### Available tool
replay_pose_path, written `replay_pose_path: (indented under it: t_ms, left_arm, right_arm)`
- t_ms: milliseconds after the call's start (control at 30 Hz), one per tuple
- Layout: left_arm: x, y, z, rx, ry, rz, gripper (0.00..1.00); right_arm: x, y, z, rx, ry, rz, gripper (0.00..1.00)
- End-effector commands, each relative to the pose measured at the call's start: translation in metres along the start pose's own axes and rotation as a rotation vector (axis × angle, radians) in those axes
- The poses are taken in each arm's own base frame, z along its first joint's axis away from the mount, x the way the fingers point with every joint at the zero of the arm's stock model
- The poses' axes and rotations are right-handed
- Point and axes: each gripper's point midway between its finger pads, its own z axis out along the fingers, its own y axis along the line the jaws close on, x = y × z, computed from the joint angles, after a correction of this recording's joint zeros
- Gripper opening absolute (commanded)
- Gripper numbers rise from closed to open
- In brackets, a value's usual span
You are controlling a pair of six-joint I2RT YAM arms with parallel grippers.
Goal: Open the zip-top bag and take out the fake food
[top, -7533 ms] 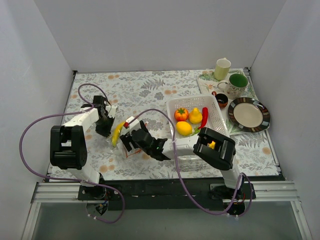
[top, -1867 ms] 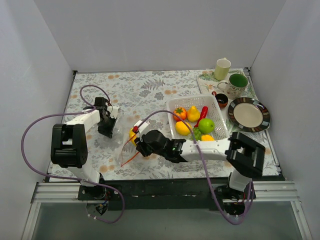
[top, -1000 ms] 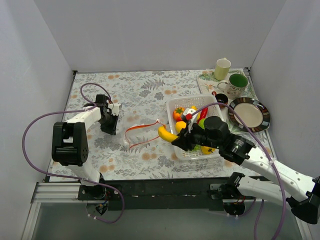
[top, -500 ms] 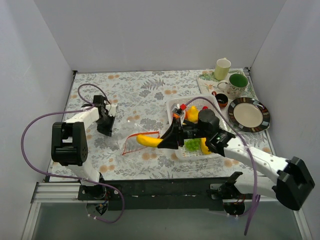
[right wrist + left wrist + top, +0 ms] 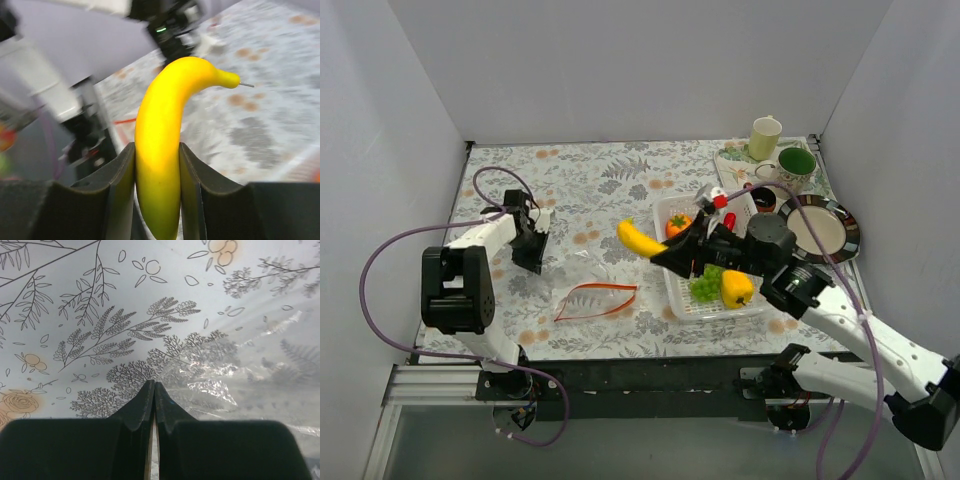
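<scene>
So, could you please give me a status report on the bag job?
Left tool shut on bag corner. Right tool shut on banana, aloft beside basket. Bag mouth open, looks empty. Nothing in the way.

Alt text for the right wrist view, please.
A yellow banana stands clamped between the right gripper's two dark fingers. Behind it, blurred, are the floral table and the bag's red strip.
</scene>
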Motion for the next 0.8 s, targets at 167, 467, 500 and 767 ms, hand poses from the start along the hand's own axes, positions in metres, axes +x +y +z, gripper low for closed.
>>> replay_pose_path:
  t_ms: [167, 467, 500, 767]
  left_arm:
    - [-0.086, -0.019, -0.115, 0.142, -0.293, -0.047, 0.0]
    - [-0.106, -0.025, -0.151, 0.157, -0.418, -0.034, 0.98]
    - [-0.108, -0.026, -0.154, 0.161, -0.43, -0.034, 0.98]
    - [-0.1, -0.038, -0.168, 0.205, -0.436, 0.007, 0.98]
  right_arm:
    - [0.028, -0.153, -0.091, 0.938, 0.146, -0.124, 0.01]
    - [0.079, -0.191, -0.113, 1.096, 0.213, -0.097, 0.41]
    - [0.079, -0.193, -0.113, 1.107, 0.216, -0.095, 0.45]
    - [0.054, -0.177, -0.101, 1.027, 0.213, -0.062, 0.99]
